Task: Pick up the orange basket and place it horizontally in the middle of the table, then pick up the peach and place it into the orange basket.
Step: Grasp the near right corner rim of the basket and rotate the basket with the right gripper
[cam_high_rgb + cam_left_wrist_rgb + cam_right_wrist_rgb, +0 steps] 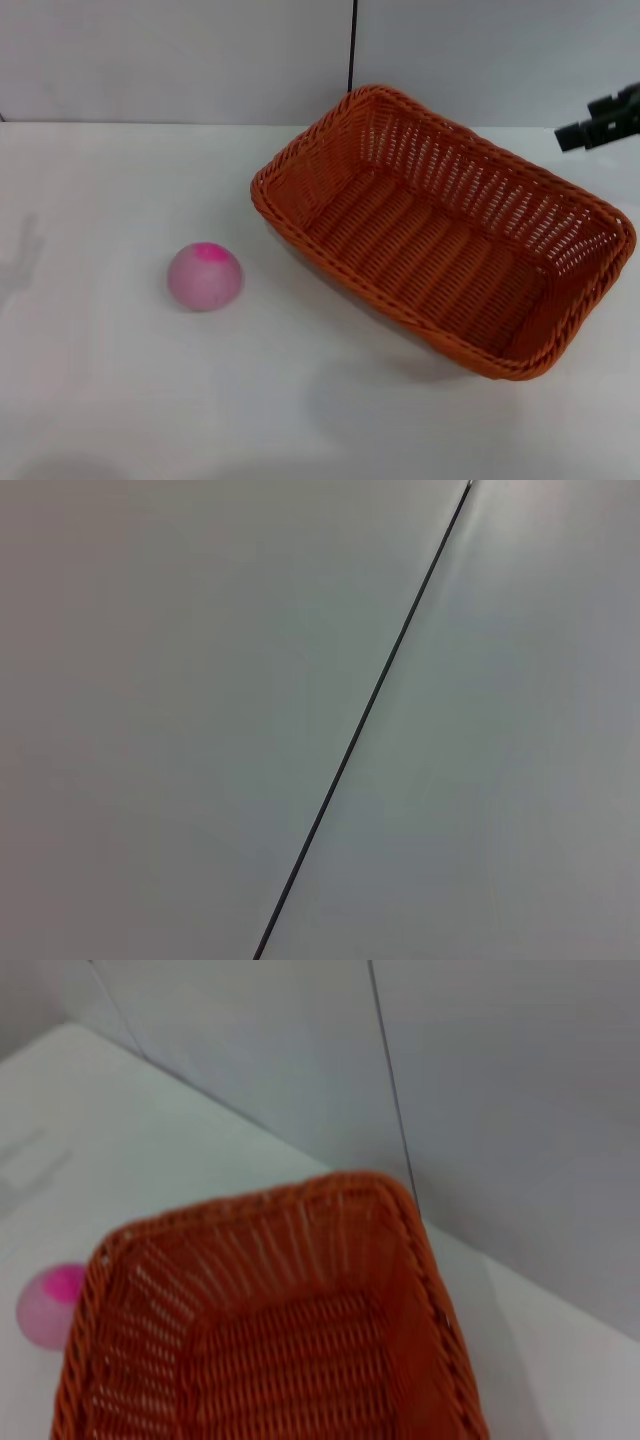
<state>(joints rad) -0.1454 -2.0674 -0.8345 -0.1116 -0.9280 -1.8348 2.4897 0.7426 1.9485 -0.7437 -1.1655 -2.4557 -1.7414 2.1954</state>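
On the right half of the table [110,400], the orange basket [440,230] sat crooked, so it likely needed turning first. Nothing was inside it. The peach [205,276] waited near the left side. Past the basket's far right corner hung the right gripper [600,125]; whether its fingers were apart, I could not tell.

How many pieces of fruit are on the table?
1. The peach sits alone on the white table, to the left of the orange basket, not touching it. The basket's inside looks empty, so none seem hidden.
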